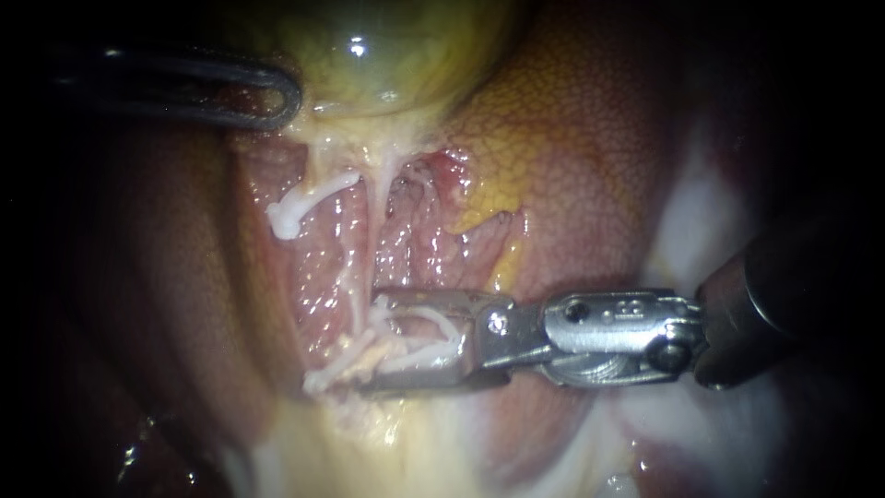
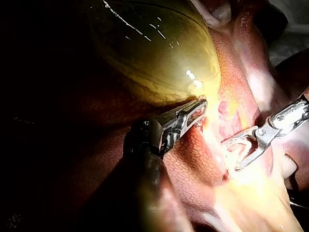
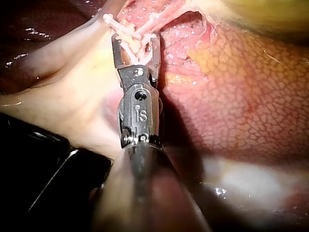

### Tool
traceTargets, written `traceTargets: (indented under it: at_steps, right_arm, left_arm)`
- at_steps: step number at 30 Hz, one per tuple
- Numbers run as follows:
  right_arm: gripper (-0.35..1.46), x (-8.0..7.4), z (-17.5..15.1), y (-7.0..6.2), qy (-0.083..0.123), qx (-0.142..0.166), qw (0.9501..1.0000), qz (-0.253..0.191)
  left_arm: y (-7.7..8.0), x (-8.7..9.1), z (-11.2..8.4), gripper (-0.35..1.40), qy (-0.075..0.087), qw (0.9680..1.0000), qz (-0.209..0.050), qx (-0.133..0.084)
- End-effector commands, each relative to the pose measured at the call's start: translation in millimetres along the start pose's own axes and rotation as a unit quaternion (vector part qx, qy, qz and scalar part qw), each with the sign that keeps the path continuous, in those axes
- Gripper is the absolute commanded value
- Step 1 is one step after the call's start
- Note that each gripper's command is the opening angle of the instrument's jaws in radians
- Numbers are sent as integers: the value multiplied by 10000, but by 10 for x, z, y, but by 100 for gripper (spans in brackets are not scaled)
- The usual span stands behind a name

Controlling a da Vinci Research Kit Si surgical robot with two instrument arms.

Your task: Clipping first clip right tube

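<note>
Right tube (image 1: 396,350), a pale whitish strand, lies at about 7 o'clock from the centre of the endoscope view, between the two halves of the right instrument's pincer. The mottled red-brown liver (image 1: 590,166) fills most of the field. The yellow-green gallbladder (image 1: 387,55) bulges at 12 o'clock. The left instrument (image 1: 288,97) reaches in at 10 o'clock, its pincer clenched on the gallbladder's lower edge. The right instrument (image 1: 373,339) enters from 4 o'clock, its pincer released and straddling the tube. A white clip sits at 11 o'clock from it, apart.
</note>
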Motion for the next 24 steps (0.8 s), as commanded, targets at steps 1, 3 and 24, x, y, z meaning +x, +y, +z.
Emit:
traceTargets:
  at_steps: [1,3,24]
  right_arm:
    - [50,1,-1,0,0,1,10000,0]
    - [50,2,-2,-2,0,8,10000,4]
    - [50,36,-74,-8,-16,127,9998,125]
  left_arm:
    - [0,0,0,-35,0,10000,1,0]
    - [0,0,0,-35,0,10000,1,1]
    - [1,1,-2,-35,2,10000,4,7]
